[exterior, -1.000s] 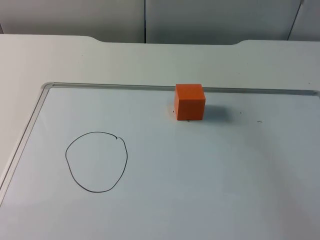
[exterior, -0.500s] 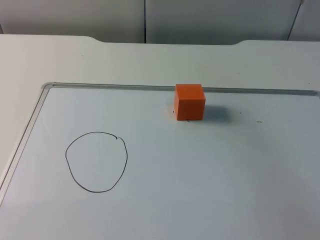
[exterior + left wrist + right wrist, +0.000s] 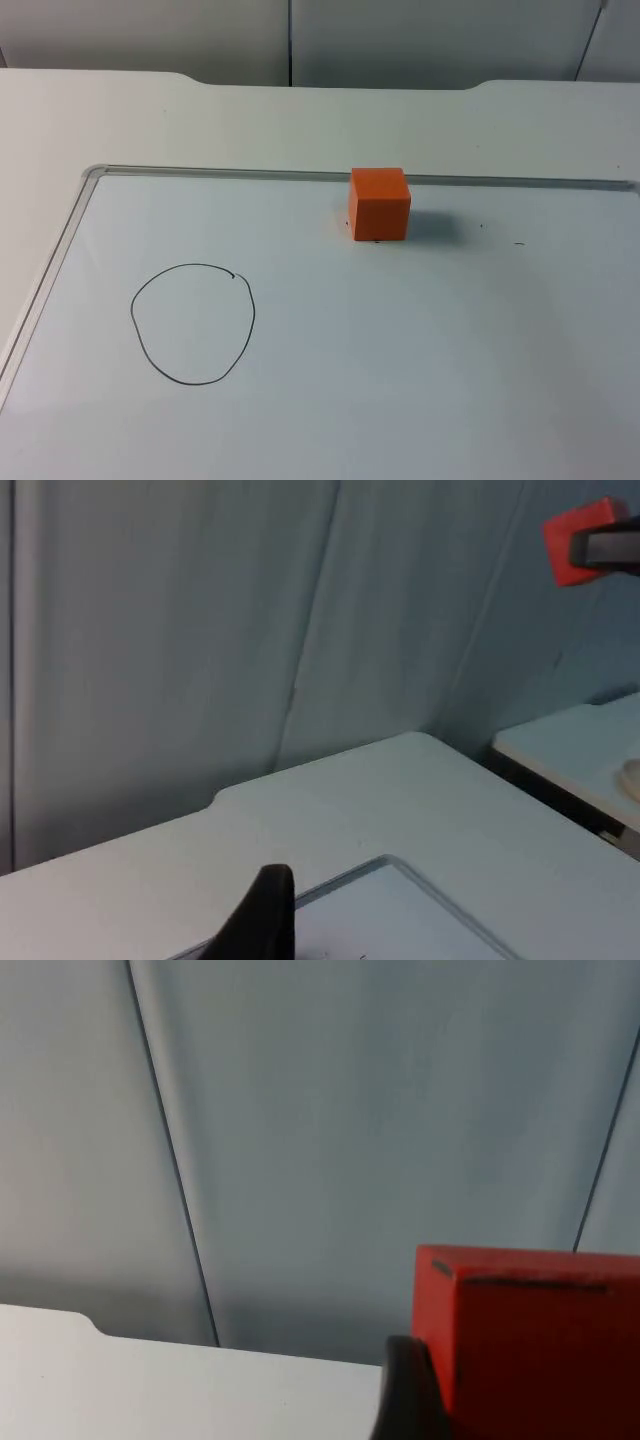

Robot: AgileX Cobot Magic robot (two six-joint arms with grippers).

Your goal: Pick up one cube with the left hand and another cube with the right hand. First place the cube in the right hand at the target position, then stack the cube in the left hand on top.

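Up close — red cube (image 3: 535, 1335) against R gripper's fingertip (image 3: 405, 1390)

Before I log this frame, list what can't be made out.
1. Red cube in the raised right gripper: partly cut off by the right wrist view's edge.
2. Left gripper, above the whiteboard's corner: whether it holds anything, cut off in the left wrist view.
3. Orange cube: far faces, turned away in top view.

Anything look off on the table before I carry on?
Nothing looks damaged, spilled or askew. One orange cube sits squarely on the whiteboard, close to its far frame edge and well apart from the drawn circle, which has nothing in it. A red cube is held up at the right gripper, off the table.
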